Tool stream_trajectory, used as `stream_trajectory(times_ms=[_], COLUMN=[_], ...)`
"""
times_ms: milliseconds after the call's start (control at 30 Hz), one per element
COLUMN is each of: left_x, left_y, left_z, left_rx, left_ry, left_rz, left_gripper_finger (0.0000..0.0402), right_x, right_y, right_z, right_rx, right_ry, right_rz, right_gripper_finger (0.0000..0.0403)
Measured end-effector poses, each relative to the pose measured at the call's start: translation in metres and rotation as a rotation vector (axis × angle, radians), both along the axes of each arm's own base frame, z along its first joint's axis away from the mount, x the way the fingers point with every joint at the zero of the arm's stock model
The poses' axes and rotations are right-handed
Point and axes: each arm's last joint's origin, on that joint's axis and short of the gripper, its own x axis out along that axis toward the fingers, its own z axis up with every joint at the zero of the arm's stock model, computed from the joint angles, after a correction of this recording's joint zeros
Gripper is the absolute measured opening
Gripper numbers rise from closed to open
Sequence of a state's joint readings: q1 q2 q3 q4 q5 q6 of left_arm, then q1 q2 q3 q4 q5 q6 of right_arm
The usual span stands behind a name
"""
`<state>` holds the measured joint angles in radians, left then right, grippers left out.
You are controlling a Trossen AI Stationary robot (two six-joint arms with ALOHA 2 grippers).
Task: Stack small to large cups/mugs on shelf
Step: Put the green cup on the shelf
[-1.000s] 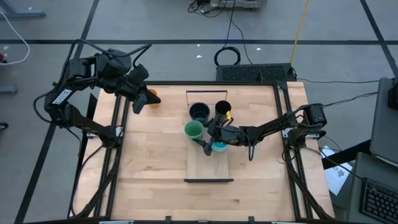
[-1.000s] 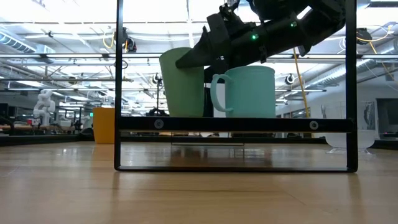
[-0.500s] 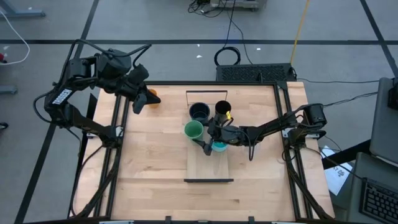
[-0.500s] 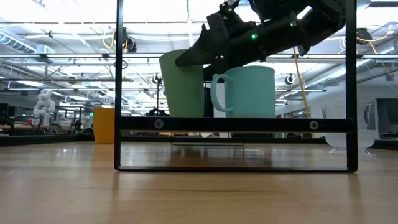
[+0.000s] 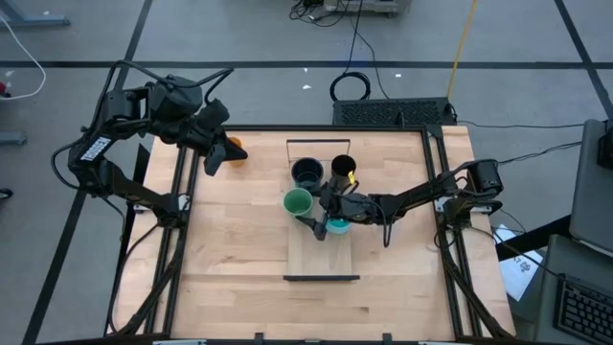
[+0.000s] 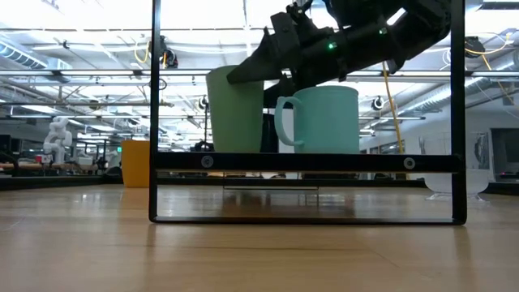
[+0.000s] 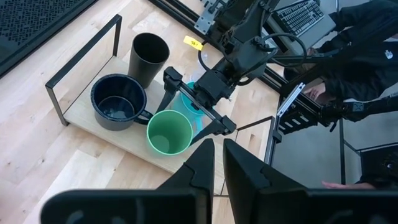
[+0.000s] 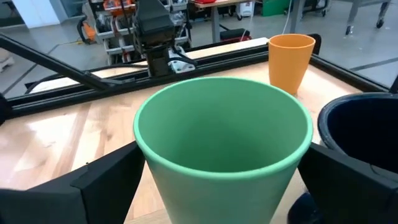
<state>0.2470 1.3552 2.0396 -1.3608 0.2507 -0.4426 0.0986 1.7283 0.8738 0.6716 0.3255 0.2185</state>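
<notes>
Green cup [image 5: 298,200] stands upright on the shelf [image 5: 308,261] by its left edge, w/ the right gripper [image 5: 309,213] spread wide, one finger either side of it, blue mug [image 5: 336,227] just beside; left gripper [image 5: 213,153] far off, shut.

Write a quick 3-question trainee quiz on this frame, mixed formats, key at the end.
1. True or false: the right claw is open, one finger on each side of the green cup.
2. Which vessel stands off the shelf, on the table near the left claw? A. dark mug B. orange cup C. tall black cup
3. Fill in: on the shelf, the dark mug stands beside the tall ____ cup.

Key: 1 true. 2 B, the orange cup. 3 black.
</notes>
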Motion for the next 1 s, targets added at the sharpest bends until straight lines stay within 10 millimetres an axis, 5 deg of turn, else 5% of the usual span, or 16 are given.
stream_trajectory(times_ms=[1000], left_x=[0.0000], left_y=[-0.0003], left_z=[0.0000], left_rx=[0.004], left_ry=[-0.002], left_rz=[-0.016], left_gripper_finger=[0.0033], right_x=[-0.0001], right_y=[0.0006], right_z=[-0.0010], right_rx=[-0.026], right_ry=[0.016], right_rz=[0.022], right_gripper_finger=[0.0400])
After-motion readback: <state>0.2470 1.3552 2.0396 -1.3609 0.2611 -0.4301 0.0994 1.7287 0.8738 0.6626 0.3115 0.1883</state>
